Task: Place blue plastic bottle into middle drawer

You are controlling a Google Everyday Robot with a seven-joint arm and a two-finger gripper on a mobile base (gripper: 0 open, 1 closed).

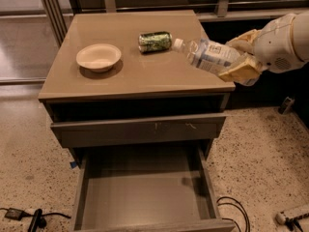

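Note:
The blue plastic bottle [208, 55], clear with a pale label and white cap, is held on its side in the air above the right edge of the cabinet top, cap pointing left. My gripper [240, 54] is shut on its base end, coming in from the right on the white arm. The middle drawer [145, 197] is pulled open below, its flat grey-brown floor bare. The bottle is well above the drawer and to its right.
A green drink can [154, 41] lies on its side on the cabinet top [130, 74], with a pale bowl [98, 57] to its left. A shut drawer front with small scratches [140, 130] is above the open drawer. Cables [231, 209] lie on the floor.

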